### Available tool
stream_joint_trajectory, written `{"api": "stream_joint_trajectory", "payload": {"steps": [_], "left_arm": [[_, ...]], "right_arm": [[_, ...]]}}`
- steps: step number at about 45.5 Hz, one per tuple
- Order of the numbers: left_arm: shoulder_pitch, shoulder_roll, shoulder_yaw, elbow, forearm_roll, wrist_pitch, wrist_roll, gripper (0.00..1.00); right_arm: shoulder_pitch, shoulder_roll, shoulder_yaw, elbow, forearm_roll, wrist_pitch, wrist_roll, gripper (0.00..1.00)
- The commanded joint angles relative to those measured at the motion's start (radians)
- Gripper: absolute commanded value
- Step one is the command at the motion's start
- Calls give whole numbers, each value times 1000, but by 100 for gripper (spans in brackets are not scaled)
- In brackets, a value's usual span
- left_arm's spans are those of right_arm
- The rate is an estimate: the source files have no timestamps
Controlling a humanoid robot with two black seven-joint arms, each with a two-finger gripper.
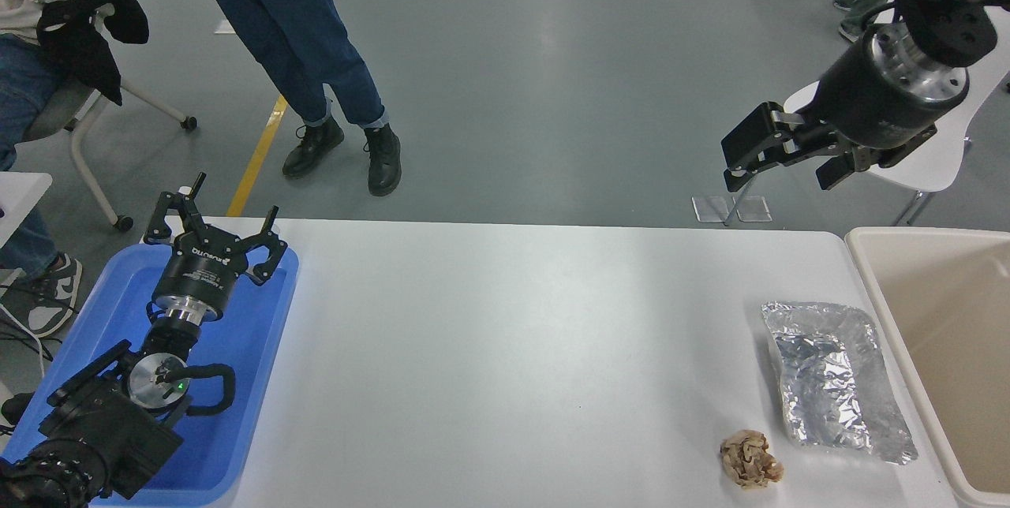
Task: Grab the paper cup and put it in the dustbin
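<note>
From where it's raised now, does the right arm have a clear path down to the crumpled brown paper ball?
Probably yes. The right gripper hangs open and empty, high above the table's far right. Nothing stands over the brown paper ball; the foil sheet lies flat beside it, apart.

We see the right gripper [781, 161] raised high above the table's [513, 350] far right corner, fingers spread, nothing between them. The dustbin [868, 255] stands at the table's right edge; only its beige inside shows. A silver foil pouch [832, 382] lies just beside the bin, a crumpled brown paper ball [750, 458] near its front end. The left gripper [217, 236] hangs open-fingered over a blue tray [260, 350] at the left. A person's legs [316, 58] stand beyond the table.
</note>
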Motion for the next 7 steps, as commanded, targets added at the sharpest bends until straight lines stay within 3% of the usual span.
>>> {"api": "stream_joint_trajectory", "payload": {"steps": [1, 7], "left_arm": [[0, 0, 0, 0, 0, 0, 0, 100], [0, 0, 0, 0, 0, 0, 0, 100]], "right_arm": [[19, 3, -10, 0, 3, 0, 0, 100], [22, 3, -11, 0, 3, 0, 2, 100]]}}
